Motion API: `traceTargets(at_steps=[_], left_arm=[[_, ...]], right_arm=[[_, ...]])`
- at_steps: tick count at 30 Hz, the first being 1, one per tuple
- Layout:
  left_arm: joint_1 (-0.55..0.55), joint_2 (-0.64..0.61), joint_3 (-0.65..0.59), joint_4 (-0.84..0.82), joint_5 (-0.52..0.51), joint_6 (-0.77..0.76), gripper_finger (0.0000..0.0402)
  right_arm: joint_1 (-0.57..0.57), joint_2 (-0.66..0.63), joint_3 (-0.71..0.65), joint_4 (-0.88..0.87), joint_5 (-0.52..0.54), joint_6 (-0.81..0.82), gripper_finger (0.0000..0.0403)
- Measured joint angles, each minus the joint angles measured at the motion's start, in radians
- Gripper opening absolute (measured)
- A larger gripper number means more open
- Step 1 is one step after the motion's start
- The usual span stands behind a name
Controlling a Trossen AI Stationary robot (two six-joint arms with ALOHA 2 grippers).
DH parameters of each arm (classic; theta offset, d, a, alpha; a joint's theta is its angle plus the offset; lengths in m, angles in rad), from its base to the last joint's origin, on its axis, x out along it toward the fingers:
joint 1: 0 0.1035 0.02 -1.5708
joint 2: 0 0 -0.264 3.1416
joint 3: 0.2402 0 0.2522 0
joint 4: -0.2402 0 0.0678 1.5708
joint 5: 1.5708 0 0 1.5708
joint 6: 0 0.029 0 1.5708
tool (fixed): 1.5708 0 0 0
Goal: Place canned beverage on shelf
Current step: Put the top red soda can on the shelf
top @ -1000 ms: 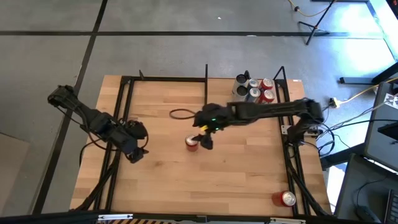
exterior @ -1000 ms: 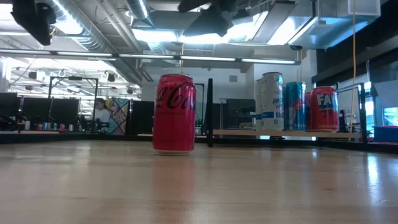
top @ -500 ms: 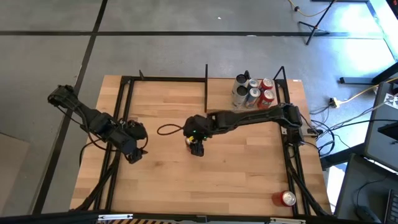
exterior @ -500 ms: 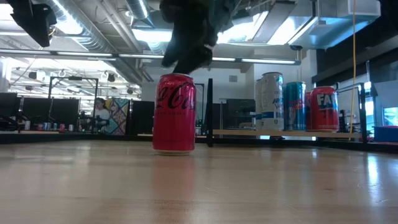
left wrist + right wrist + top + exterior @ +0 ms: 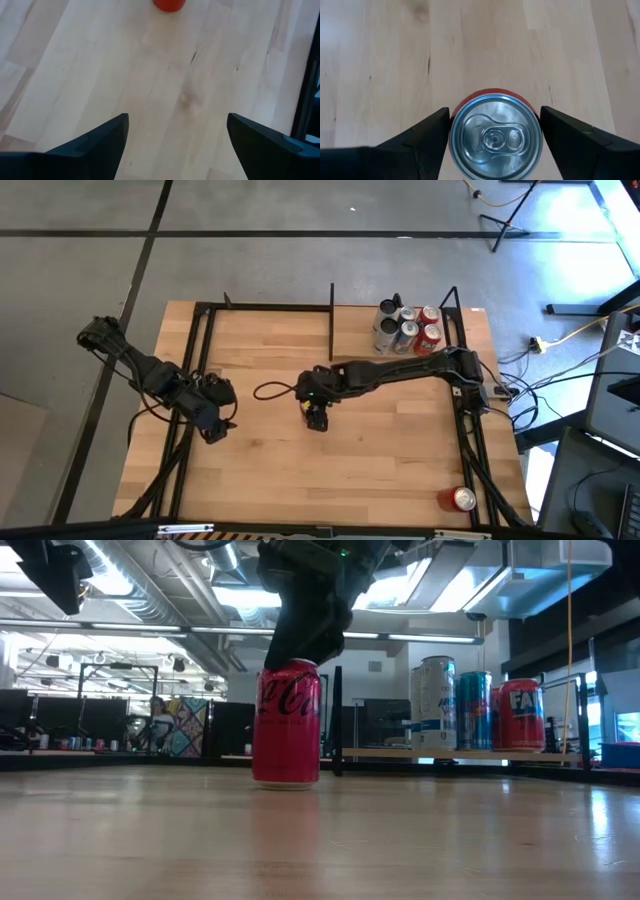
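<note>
Out on the left the left end effector (image 5: 218, 430) hangs spread and empty; mid-table the right end effector (image 5: 495, 137) straddles the upright red can (image 5: 495, 135), fingers just beside it, not yet lifted; rightward, the shelf (image 5: 500, 753) already carries several cans (image 5: 405, 327), so grip, carry and placing remain.

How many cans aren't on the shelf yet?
2. One can stands mid-table between the right gripper's jaws; another can sits near a right corner of the table. None seem hidden.

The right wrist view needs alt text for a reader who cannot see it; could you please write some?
Seen from directly above, an upright red aluminium drink can with a silver pull-tab lid sits between the two dark fingers of the right gripper, one finger at each side. Pale wooden tabletop fills the rest of the picture.
</note>
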Motion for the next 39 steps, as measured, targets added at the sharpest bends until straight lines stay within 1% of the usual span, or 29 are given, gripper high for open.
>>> traceTargets(at_steps=[8, 16, 22, 27, 31, 34, 39], left_arm=[[0.0, 0.0, 0.0, 0.001, -0.003, 0.013, 0.0325], [0.0, 0.0, 0.0, 0.001, -0.004, 0.015, 0.0325], [0.0, 0.0, 0.0, 0.001, -0.007, 0.015, 0.0325], [0.0, 0.0, 0.0, 0.001, -0.008, 0.015, 0.0325], [0.0, 0.0, 0.0, 0.001, -0.009, 0.015, 0.0325], [0.0, 0.0, 0.0, 0.001, -0.009, 0.016, 0.0325], [0.0, 0.0, 0.0, 0.001, -0.011, 0.016, 0.0325]], right_arm=[[0.0, 0.014, -0.03, 0.031, 0.0, 0.006, 0.0296], [0.0, 0.021, -0.033, 0.044, -0.004, 0.029, 0.0296], [-0.002, 0.023, -0.034, 0.046, -0.041, 0.031, 0.0296], [-0.002, 0.023, -0.034, 0.046, -0.05, 0.032, 0.0296], [-0.002, 0.023, -0.034, 0.049, -0.088, 0.032, 0.0296], [-0.002, 0.023, -0.035, 0.049, -0.096, 0.035, 0.0296], [-0.002, 0.024, -0.036, 0.05, -0.144, 0.003, 0.0296]])
